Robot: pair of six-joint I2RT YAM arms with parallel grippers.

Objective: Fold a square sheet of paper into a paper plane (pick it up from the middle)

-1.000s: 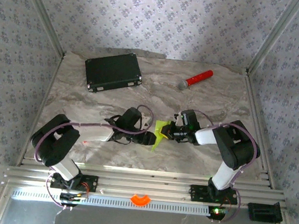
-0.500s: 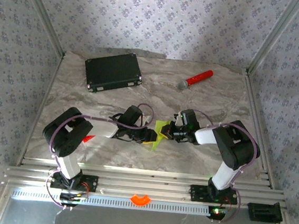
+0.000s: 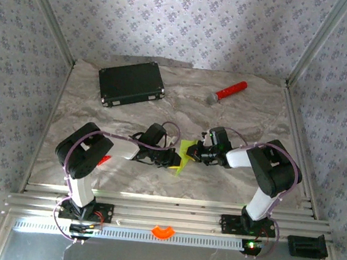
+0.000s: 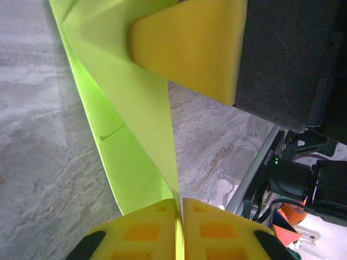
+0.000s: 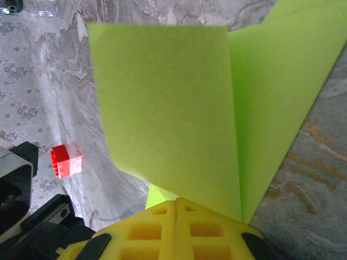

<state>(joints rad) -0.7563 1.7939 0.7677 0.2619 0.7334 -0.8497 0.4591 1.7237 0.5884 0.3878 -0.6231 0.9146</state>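
The lime sheet of paper stands off the table between both grippers, folded along several creases into a narrow tapering shape. My left gripper reaches in from the left, shut on the sheet's lower pointed end; the paper runs up from its closed tips toward the right gripper's yellow finger. From the right, my right gripper is shut on the paper's other side. In its wrist view the folded flaps rise straight out of its closed tips.
A black case lies at the back left and a red-handled microphone at the back right. A small red block sits on the marble table by the left arm. The aluminium rail borders the near edge.
My left gripper has closed on the paper's end, and the left arm's elbow has swung right and toward the table's middle. The right arm has stayed still, holding the paper.
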